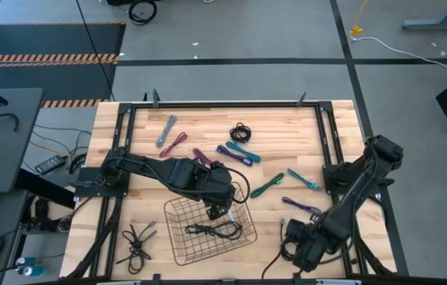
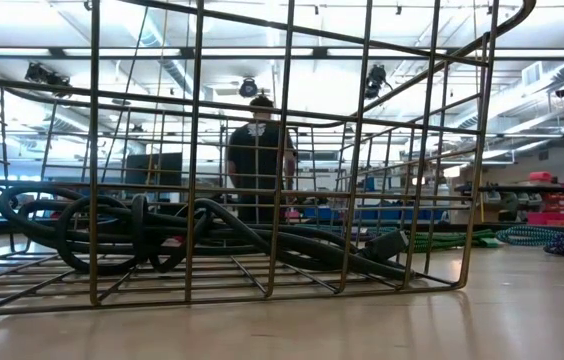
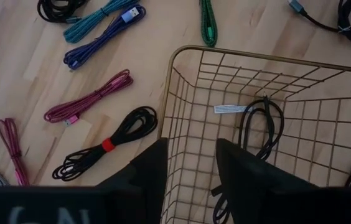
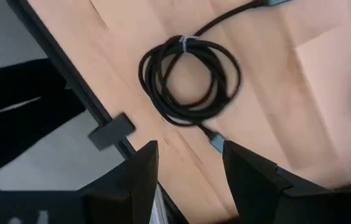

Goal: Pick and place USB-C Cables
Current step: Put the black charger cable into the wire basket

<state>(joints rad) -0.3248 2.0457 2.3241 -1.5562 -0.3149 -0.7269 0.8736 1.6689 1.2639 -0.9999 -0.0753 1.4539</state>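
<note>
one black usb-c cable (image 1: 214, 230) lies coiled in the wire basket (image 1: 177, 252); the other coloured cables (image 1: 243, 153) lie scattered on the counter (image 1: 287, 131).

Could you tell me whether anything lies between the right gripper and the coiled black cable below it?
Nothing visible does. The right gripper hangs open above the coiled black cable, which lies alone on bare table near the edge; no other cable crosses it.

Table (image 3: 32, 68): pale wood planks, smooth matt finish. Wire basket (image 3: 182, 93): thin metal, brassy sheen, paper tag inside. Magenta cable (image 3: 88, 98) braided cloth; black cable (image 4: 188, 81) smooth rubbery plastic.
</note>
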